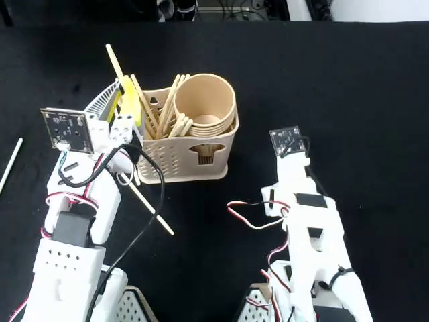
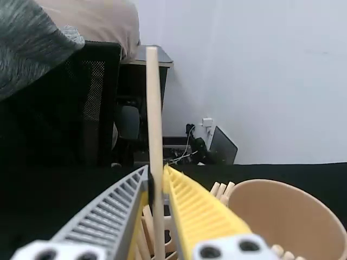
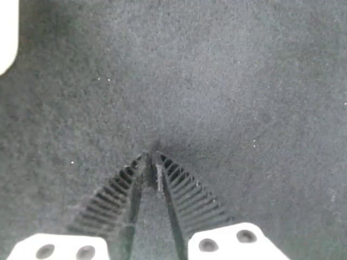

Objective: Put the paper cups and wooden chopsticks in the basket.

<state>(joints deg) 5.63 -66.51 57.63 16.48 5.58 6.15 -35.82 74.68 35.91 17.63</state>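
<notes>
While the left gripper (image 2: 155, 174) is clamping one wooden chopstick (image 2: 153, 108) between its jaws, at the upper left of the high view just beside the left wall of the basket (image 1: 194, 161), the stick is pointing long and tilted above it. I judge that, if released here, it could be tipping outside the rim, or be knocking the other chopsticks (image 1: 171, 111) that are leaning inside next to the paper cup (image 1: 209, 100).

The right gripper (image 3: 152, 162) is hanging with its fingers together, holding nothing, close over the black table (image 3: 260, 81). A loose chopstick (image 1: 151, 211) is lying below the basket, its upper end passing under the left arm. The held stick's lower end is hidden, and I cannot tell how many cups are nested.
</notes>
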